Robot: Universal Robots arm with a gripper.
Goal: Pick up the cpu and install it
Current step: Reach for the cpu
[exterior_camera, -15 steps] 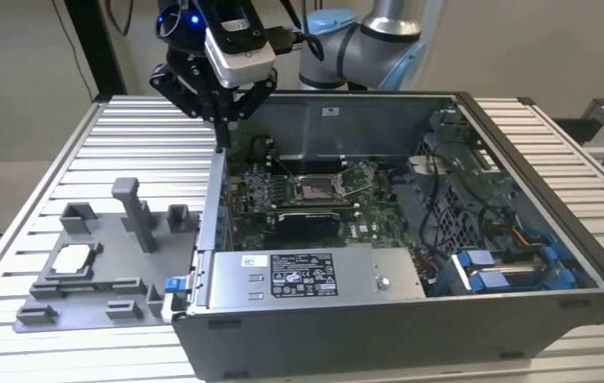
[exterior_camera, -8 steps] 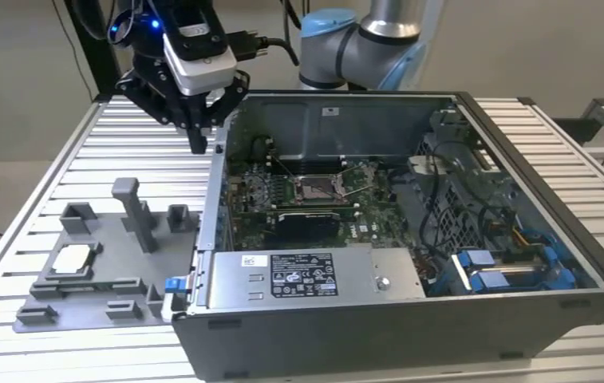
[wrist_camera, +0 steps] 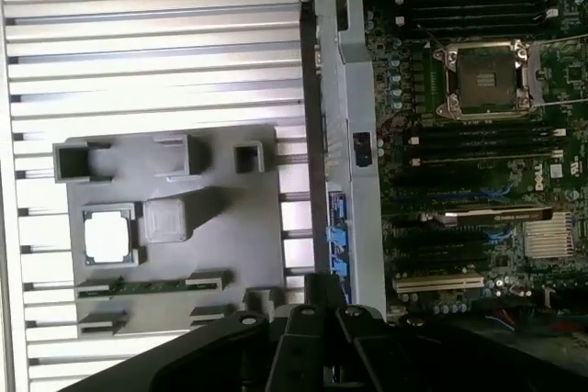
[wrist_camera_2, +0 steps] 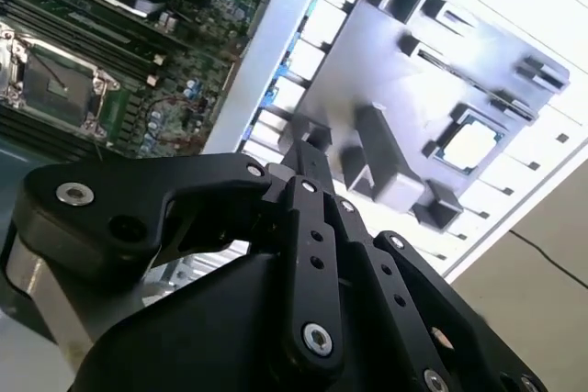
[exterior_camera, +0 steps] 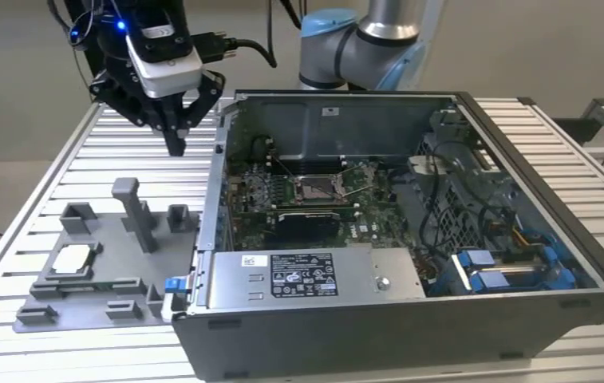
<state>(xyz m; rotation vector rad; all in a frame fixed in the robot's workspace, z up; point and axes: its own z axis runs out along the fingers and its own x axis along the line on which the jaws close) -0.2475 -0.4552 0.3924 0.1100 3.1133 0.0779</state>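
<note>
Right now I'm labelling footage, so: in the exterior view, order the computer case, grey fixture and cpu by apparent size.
Largest to smallest:
computer case
grey fixture
cpu
No close calls.

Nothing legible here: a white sticker and a black label sit side by side on the power supply inside the computer case, print too small to read.

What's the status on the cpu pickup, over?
Black gripper shut, empty, hovering above the slatted table. Small silver square cpu lying in grey plastic fixture, untouched. Tall grey post stands beside it.
</note>
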